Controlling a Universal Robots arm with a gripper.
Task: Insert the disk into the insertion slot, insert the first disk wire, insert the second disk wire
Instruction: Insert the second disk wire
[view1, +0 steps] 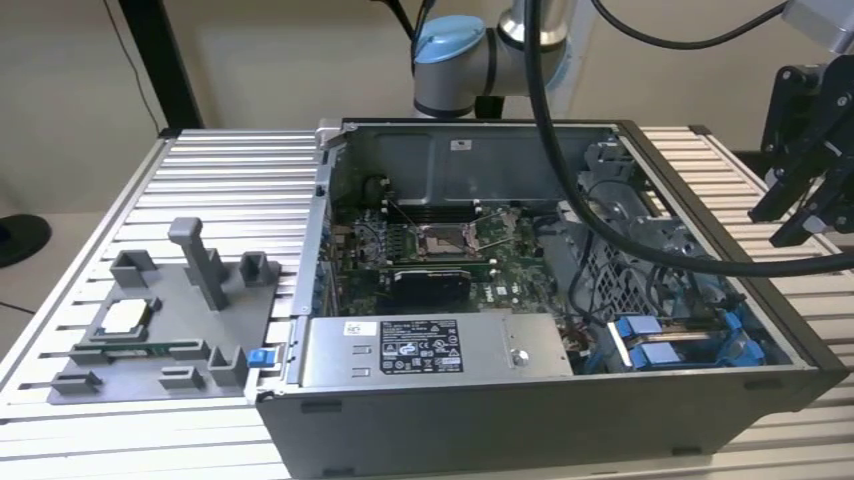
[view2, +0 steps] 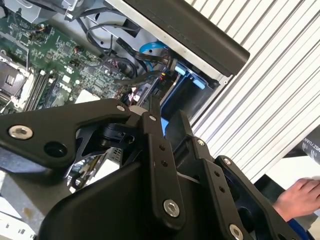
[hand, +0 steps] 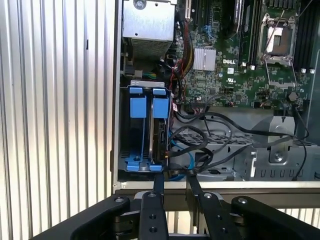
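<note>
Tabletop (view1: 227, 190): one, ribbed metal, carrying everything here
Computer case (view1: 534, 420): one, lying open, motherboard showing
Arm (view1: 454, 60): one, its base behind the case in the exterior view
Grey fixture (view1: 147, 320): one, on the tabletop at the exterior view's left of the case
Grey metal box (view1: 534, 345): one, stickered, inside the case along its near wall
Gripper (hand: 176, 182): one, its two black fingers apart with nothing between them, held above the tabletop just outside the case wall by the drive bay
Hand (view2: 300, 197): one, a person's, off at the edge in the second wrist view
Insertion slot (hand: 142, 165): one, in the case corner nearest the gripper
Disk (hand: 161, 135): one that I can make out, edge-on inside the slot, dark cables near its end
Blue tabs (hand: 138, 106): two, side by side on the slot
</note>
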